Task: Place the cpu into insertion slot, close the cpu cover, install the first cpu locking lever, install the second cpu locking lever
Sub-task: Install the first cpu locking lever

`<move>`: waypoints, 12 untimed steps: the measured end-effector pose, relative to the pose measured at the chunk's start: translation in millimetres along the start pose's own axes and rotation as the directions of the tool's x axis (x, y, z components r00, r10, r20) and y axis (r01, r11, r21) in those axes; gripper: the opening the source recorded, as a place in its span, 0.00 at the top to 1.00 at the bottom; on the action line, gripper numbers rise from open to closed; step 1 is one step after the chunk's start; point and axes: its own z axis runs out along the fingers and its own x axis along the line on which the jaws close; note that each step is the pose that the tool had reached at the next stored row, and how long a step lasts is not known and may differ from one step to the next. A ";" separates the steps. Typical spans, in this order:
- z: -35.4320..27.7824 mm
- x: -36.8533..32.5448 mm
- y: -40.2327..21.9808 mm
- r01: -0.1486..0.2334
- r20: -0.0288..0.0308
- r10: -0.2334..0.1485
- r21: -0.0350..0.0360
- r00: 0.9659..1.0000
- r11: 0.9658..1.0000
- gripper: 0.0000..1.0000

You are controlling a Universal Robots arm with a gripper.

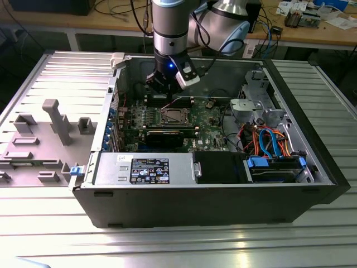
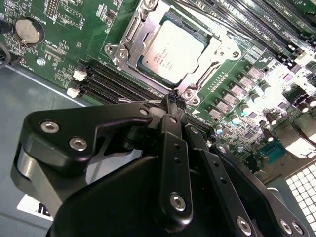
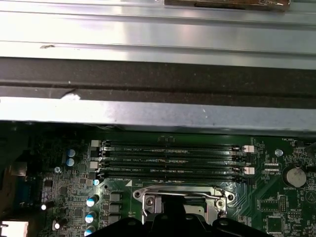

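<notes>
The cpu (image 2: 173, 49), a flat square chip with a silvery top, lies seated in the insertion slot (image 2: 129, 34) on the green board. The cpu cover (image 2: 217, 49), a thin metal frame, lies flat around the chip. My gripper (image 2: 174, 98) hangs just above the board, beside one edge of the socket, its black fingers pressed together with nothing between them. In the exterior view the gripper (image 1: 167, 89) hovers over the back of the motherboard, slightly behind the slot (image 1: 174, 116). The first wrist view has the socket frame (image 3: 224, 197) partly hidden by the gripper's black body.
Long memory slots (image 3: 173, 160) run beside the socket. A black graphics card (image 1: 164, 135) sits in front of it. The case's metal wall (image 3: 158, 113) rises close behind the board. Drive cage and coloured cables (image 1: 268, 139) fill the exterior view's right. A grey fixture tray (image 1: 39, 139) lies to the left.
</notes>
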 end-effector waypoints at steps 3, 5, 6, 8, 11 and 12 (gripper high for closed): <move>0.0 -0.1 0.0 0.000 0.000 0.000 0.000 1.000 1.000 0.89; 0.0 -0.1 0.0 0.000 0.000 0.000 0.000 1.000 1.000 0.89; 0.0 -0.1 0.0 0.000 0.000 0.000 0.000 1.000 1.000 0.89; 0.0 -0.1 0.0 0.000 0.000 0.000 0.000 1.000 1.000 0.89; 0.0 -0.1 0.0 0.000 0.000 0.000 0.000 1.000 1.000 0.89; 0.0 -0.1 0.0 0.000 0.000 0.000 0.000 1.000 1.000 0.89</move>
